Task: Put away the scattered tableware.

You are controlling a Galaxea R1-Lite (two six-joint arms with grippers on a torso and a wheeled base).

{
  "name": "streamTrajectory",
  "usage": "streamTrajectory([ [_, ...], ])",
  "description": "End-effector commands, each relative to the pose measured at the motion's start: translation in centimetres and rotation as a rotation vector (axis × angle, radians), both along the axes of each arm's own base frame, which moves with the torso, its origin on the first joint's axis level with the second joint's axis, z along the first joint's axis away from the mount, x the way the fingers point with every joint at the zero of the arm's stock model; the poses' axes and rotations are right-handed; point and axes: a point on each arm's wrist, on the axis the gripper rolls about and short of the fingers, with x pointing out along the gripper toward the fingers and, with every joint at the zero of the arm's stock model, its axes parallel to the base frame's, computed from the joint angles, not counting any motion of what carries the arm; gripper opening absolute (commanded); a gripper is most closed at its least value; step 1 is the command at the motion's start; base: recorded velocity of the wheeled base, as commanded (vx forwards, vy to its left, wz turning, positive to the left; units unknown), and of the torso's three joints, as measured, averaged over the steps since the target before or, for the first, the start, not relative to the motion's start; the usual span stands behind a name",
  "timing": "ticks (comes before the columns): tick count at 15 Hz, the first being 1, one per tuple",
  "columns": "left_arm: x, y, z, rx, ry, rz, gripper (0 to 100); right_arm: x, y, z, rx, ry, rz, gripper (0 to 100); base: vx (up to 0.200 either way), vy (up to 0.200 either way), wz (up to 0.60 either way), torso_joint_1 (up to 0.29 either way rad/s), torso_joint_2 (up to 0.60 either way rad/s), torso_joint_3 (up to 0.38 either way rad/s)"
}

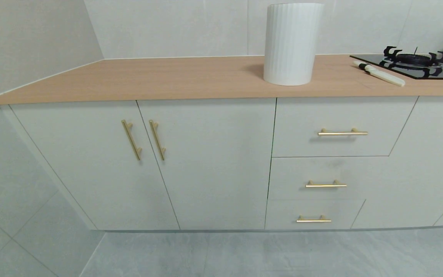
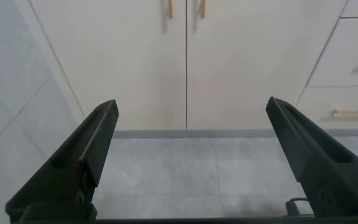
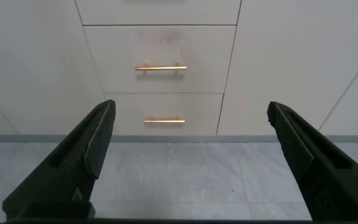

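Cream-bladed, black-handled knife (image 1: pixel 380 73) lies on the wooden counter (image 1: pixel 167 77) toward its right end, near a tall white ribbed container (image 1: pixel 291 42). Left gripper (image 2: pixel 190 104) and right gripper (image 3: pixel 190 106) gape wide, holding nothing.

White ribbed holder (image 1: pixel 290 42); tan woodgrain counter (image 1: pixel 167 77); brass handles (image 1: pixel 342 133).
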Motion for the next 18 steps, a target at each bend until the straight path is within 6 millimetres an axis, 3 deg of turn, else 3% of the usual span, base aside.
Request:
streamTrajectory([
  [1,0.0,0.0,0.0,0.0,0.0,0.0,100,0.02,0.0,-0.01,0.0,0.003,0.001,100,0.2,0.0,0.0,-0.012,0.0,0.002],
  [14,0.0,0.0,0.0,-0.001,0.0,0.0,100,0.02,0.0,-0.01,0.0,0.003,0.0,100,0.2,0.0,0.0,0.003,0.0,0.002],
  [18,0.0,0.0,0.0,-0.001,0.0,0.002,100,0.02,0.0,-0.01,0.0,0.003,0.001,100,0.0,0.0,0.0,0.0,0.0,0.0],
])
